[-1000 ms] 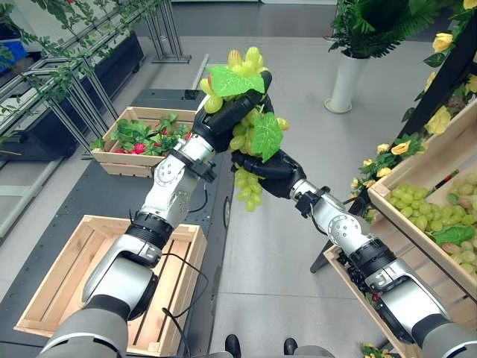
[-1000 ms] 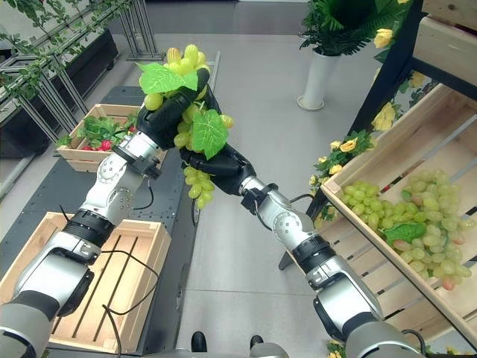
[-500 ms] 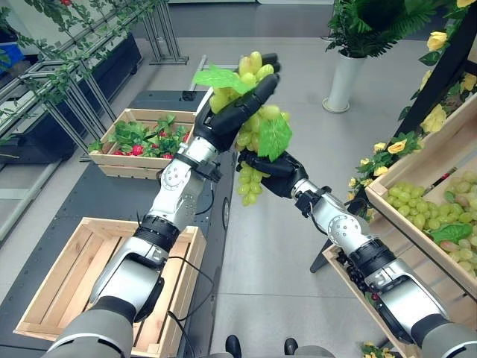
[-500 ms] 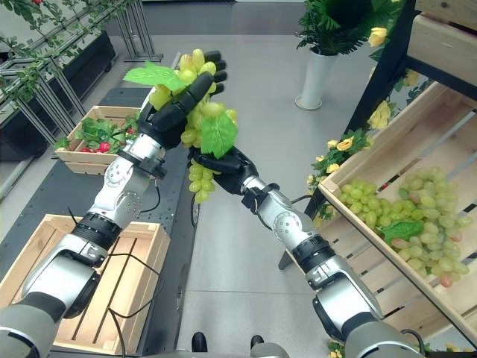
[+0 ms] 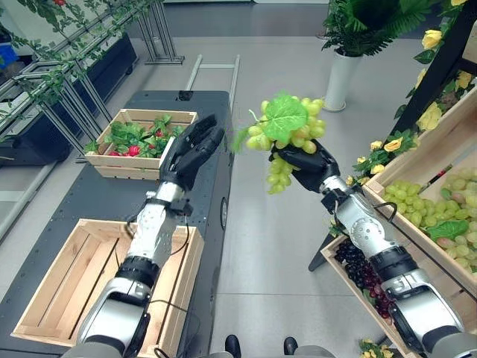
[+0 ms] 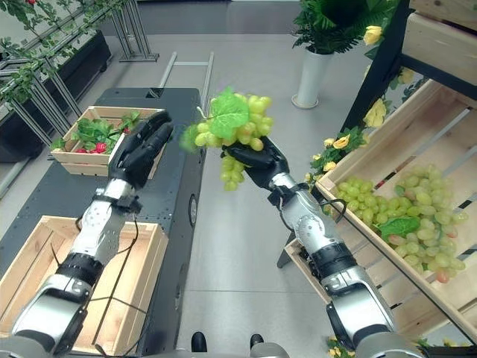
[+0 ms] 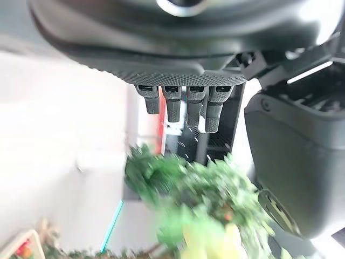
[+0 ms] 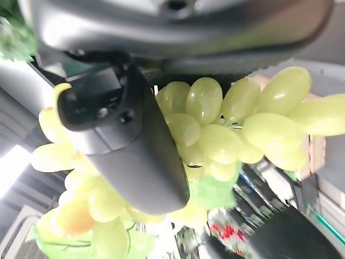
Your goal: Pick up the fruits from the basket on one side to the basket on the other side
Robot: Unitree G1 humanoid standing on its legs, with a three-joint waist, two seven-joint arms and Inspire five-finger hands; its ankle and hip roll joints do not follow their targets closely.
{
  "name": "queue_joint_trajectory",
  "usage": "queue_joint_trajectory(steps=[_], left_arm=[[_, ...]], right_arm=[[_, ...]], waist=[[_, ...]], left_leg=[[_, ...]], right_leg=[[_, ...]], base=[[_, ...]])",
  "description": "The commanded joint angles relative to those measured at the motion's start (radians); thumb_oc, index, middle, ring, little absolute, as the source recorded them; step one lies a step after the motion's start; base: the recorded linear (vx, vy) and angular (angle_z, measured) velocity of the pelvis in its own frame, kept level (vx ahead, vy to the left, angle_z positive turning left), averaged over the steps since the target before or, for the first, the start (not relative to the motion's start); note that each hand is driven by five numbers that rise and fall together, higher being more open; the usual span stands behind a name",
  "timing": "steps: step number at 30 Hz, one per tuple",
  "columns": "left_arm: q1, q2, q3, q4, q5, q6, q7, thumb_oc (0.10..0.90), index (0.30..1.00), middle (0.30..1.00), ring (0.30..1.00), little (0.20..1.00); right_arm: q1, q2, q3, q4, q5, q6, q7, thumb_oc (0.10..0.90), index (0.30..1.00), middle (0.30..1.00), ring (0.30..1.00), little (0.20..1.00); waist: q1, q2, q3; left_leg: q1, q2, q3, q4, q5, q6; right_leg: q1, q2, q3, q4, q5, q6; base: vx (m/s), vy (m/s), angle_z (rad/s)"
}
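The left hand (image 5: 190, 149), fingers now straight and empty, has let go of the green grape bunch (image 5: 287, 134), leaving the right hand (image 5: 313, 165) alone clasping it at centre frame, the transfer finished.

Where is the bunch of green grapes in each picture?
Left eye view: grapes centre, held by the right hand.
Right eye view: centre.
Left wrist view: blurred, beyond the left hand.
Right wrist view: close up.
Shared landmark: strawberry crate.
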Motion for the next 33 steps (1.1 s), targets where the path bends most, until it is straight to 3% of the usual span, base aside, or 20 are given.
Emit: queue_joint_trajectory(steps=[1, 8, 16, 23, 24, 31, 33], left_arm=[[-0.041, -0.001, 0.013, 0.034, 0.05, -0.115, 0.027, 0.8, 0.9, 0.9, 0.9, 0.9], [0.025, -0.063, -0.033, 0.016, 0.103, -0.092, 0.059, 0.8, 0.9, 0.9, 0.9, 0.9], [0.151, -0.159, -0.076, 0.073, 0.106, -0.067, 0.065, 0.8, 0.9, 0.9, 0.9, 0.9], [0.197, -0.183, -0.082, 0.116, 0.081, -0.057, 0.071, 0.8, 0.9, 0.9, 0.9, 0.9], [0.214, -0.181, -0.072, 0.122, 0.059, -0.053, 0.077, 0.8, 0.9, 0.9, 0.9, 0.9], [0.243, -0.158, -0.066, 0.128, 0.072, -0.072, 0.085, 0.8, 0.9, 0.9, 0.9, 0.9], [0.247, -0.153, -0.065, 0.123, 0.059, -0.077, 0.075, 0.8, 0.9, 0.9, 0.9, 0.9]], right_arm=[[-0.037, -0.003, -0.104, -0.097, -0.053, -0.156, -0.009, 0.4, 0.3, 0.3, 0.3, 0.3], [0.011, -0.064, -0.1, -0.137, -0.232, -0.1, -0.017, 0.4, 0.3, 0.3, 0.3, 0.3], [0.139, -0.114, -0.114, -0.316, -0.229, 0.028, 0.103, 0.4, 0.3, 0.3, 0.3, 0.3], [0.28, -0.164, -0.152, -0.483, -0.2, 0.111, 0.172, 0.4, 0.3, 0.3, 0.3, 0.3], [0.353, -0.177, -0.197, -0.537, -0.17, 0.127, 0.196, 0.4, 0.3, 0.3, 0.3, 0.3], [0.547, -0.209, -0.323, -0.668, -0.148, 0.072, 0.24, 0.4, 0.3, 0.3, 0.3, 0.3], [0.583, -0.221, -0.352, -0.677, -0.158, 0.054, 0.244, 0.4, 0.3, 0.3, 0.3, 0.3]], waist=[[0.001, -0.015, -0.153], [-0.012, -0.029, -0.149], [-0.046, -0.051, -0.135], [-0.087, -0.074, -0.114], [-0.11, -0.078, -0.107], [-0.179, -0.09, -0.077], [-0.2, -0.082, -0.072]], left_leg=[[0.049, -0.055, -0.018, 0.003, -0.189, 0.011], [0.053, -0.057, -0.009, 0.003, -0.192, 0.015], [0.047, -0.059, 0.026, 0.003, -0.196, 0.025], [0.045, -0.058, 0.071, 0.003, -0.199, 0.035], [0.048, -0.056, 0.094, 0.003, -0.199, 0.038], [0.04, -0.045, 0.166, 0.019, -0.207, 0.046], [0.049, -0.045, 0.168, 0.021, -0.229, 0.05]], right_leg=[[-0.047, 0.06, -0.018, 0.001, -0.014, -0.028], [-0.051, 0.059, -0.002, 0.001, -0.002, -0.023], [-0.075, 0.066, 0.048, 0.001, 0.019, -0.016], [-0.096, 0.07, 0.096, 0.001, 0.042, -0.003], [-0.105, 0.075, 0.116, 0.005, 0.048, 0.002], [-0.148, 0.09, 0.163, 0.028, 0.065, 0.019], [-0.141, 0.09, 0.162, 0.024, 0.054, 0.028]], base=[[0.03, 0.038, -0.02], [0.02, 0.03, 0.0], [0.01, 0.048, -0.09], [0.01, 0.066, -0.24], [0.02, 0.075, -0.24], [-0.02, 0.061, -0.39], [0.03, 0.095, -0.36]])
